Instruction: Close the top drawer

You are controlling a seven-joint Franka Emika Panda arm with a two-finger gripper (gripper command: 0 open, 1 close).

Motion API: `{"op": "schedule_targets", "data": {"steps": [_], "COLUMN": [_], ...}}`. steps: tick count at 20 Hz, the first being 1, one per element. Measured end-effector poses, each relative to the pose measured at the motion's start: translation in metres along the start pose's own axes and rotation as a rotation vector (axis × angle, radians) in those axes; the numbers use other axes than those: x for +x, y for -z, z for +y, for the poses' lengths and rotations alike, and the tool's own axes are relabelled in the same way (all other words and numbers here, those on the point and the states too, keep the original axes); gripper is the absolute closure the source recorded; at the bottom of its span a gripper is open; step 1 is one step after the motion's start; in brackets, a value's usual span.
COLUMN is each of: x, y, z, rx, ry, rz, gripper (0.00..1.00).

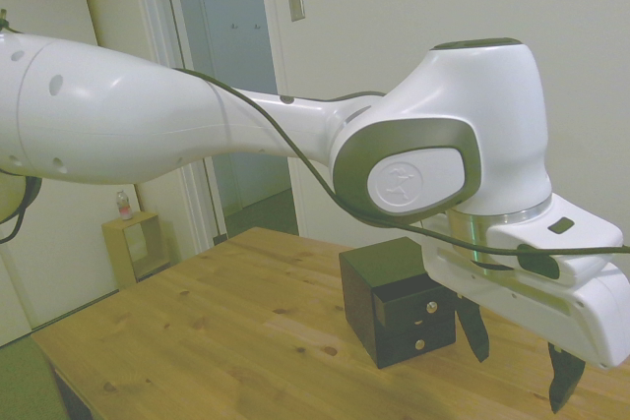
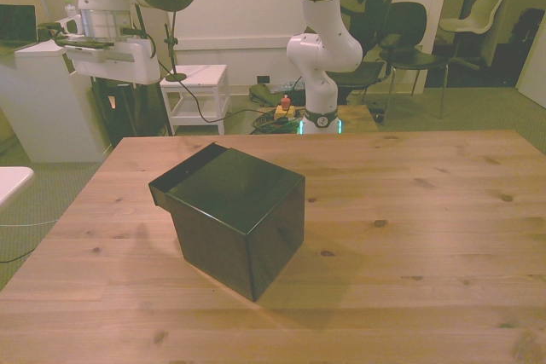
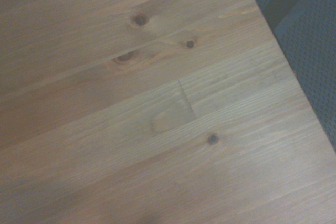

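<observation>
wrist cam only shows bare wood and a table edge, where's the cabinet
Observer: The black cabinet stands on the table, outside your view; the gripper hangs apart from it, on its drawer side.
Operator: top drawer open or shut
Observer: Open. The top drawer juts out toward the front view's left.
Operator: fingers
Observer: Spread open and empty in the side view.

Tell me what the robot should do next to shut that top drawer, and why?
Probably bring the end effector down and across until it sits in front of the top drawer. That drawer juts out past the cabinet, while the open end effector hangs in the air beside it, touching nothing. The wrist view shows only bare table, so it isn't lined up yet.
</observation>
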State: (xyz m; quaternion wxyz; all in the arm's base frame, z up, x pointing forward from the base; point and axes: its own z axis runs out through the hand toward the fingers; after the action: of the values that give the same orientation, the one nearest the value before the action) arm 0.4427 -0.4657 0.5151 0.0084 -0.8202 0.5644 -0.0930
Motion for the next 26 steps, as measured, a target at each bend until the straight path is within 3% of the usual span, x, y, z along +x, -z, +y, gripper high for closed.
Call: {"op": "schedule_targets", "data": {"steps": [13,26], "x": [-0.008,-0.023], "y": [-0.001,-0.032], "z": [-0.026,-0.102], "rx": [-0.002,-0.028], "ry": [0.013,0.051], "rz": [-0.016,-0.04], "gripper": [1.0,1.0]}}
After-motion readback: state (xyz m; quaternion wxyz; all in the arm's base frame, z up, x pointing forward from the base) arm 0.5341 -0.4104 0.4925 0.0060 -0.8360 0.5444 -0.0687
